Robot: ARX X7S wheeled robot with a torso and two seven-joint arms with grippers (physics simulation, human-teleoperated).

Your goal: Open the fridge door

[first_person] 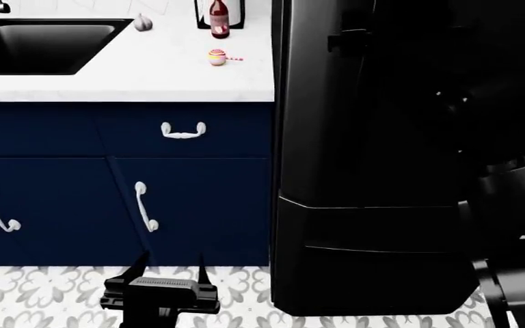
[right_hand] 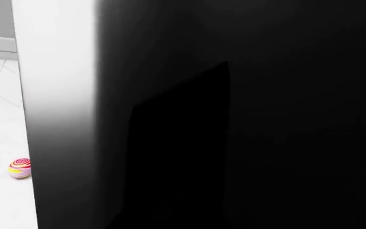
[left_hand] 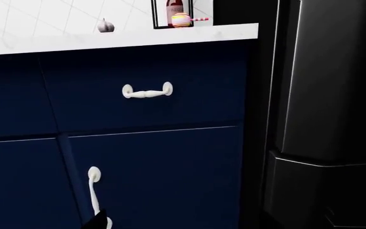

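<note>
The fridge door (first_person: 372,102) stood shut at the right of the bench (first_person: 153,75), the left pincer (first_person: 172,268) hung low and wide, and the right pincer's state could not be told, so a blind reach might have slid off the glossy panel.

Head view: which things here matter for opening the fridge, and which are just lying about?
For the job: fridge door; right gripper.
Just lying about: lollipop; garlic; bottle; sink; cabinet drawer handle.
</note>
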